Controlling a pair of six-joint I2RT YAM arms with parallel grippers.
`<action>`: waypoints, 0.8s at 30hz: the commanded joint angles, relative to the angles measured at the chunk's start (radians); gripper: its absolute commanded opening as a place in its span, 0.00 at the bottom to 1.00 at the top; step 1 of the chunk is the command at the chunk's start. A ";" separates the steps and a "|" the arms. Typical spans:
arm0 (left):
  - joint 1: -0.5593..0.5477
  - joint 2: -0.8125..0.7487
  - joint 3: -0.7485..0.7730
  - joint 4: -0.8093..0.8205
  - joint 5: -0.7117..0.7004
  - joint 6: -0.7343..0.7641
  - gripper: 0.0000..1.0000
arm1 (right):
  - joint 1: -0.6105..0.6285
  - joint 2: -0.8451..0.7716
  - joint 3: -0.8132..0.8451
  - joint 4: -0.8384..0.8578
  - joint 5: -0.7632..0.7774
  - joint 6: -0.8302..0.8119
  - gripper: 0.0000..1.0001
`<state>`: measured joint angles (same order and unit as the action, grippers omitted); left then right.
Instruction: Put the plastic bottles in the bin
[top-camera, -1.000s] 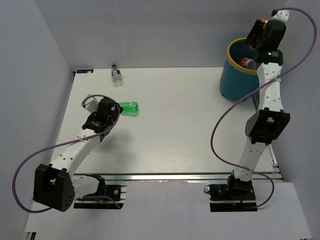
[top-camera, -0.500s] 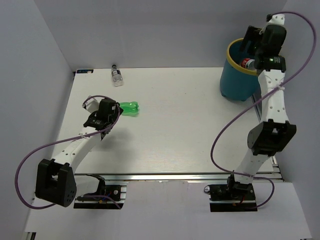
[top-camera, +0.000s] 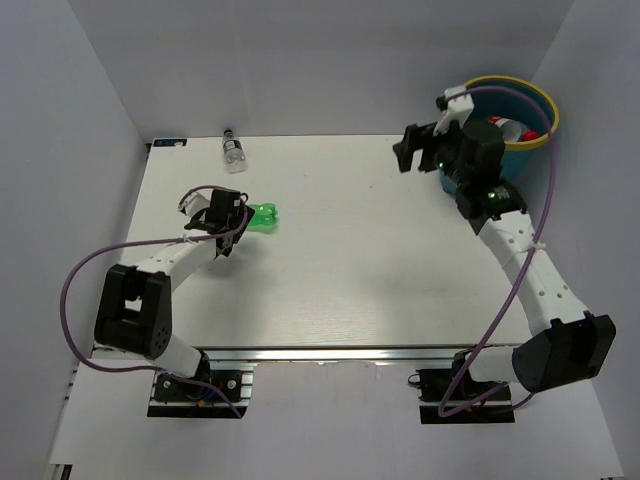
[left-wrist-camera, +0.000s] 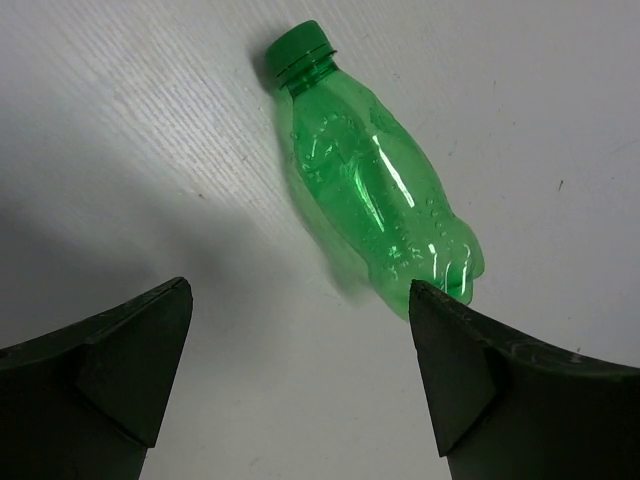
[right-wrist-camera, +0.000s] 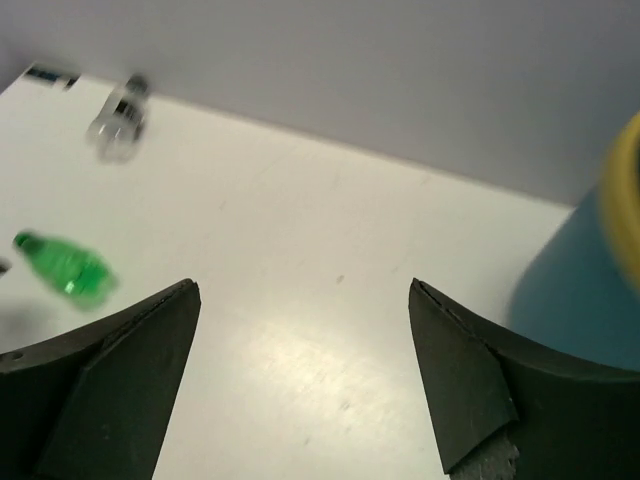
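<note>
Our left gripper (left-wrist-camera: 300, 300) stands wide open close to the green bottle (left-wrist-camera: 372, 205), which lies on the counter (top-camera: 350, 260) at nine o'clock; we think it means to grasp it. Our right gripper (right-wrist-camera: 300, 300), open and empty, hangs beside the bin (top-camera: 552, 108) at one o'clock, where a red-capped bottle (top-camera: 510, 128) lies inside. A clear bottle (top-camera: 233, 152) waits at eleven.

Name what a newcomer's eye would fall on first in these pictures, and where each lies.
The bright green plastic bottle stands out first, lying on its side on the left of the white table, just ahead of the open left claw. Next comes the round teal-blue bin with a yellow rim at the far right corner, a red-labelled clear bottle inside it.
</note>
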<state>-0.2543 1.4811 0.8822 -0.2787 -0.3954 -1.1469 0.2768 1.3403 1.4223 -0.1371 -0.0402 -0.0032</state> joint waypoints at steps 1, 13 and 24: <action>0.029 0.072 0.069 0.064 0.055 -0.073 0.98 | 0.025 -0.067 -0.144 0.195 -0.130 0.066 0.89; 0.043 0.252 0.147 0.145 -0.022 -0.200 0.98 | 0.050 -0.090 -0.220 0.166 -0.225 0.048 0.89; 0.047 0.406 0.267 0.110 -0.011 -0.194 0.73 | 0.070 -0.125 -0.339 0.157 -0.254 0.097 0.89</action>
<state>-0.2146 1.8927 1.1313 -0.1528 -0.3893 -1.3457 0.3313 1.2587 1.1187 -0.0166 -0.2684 0.0673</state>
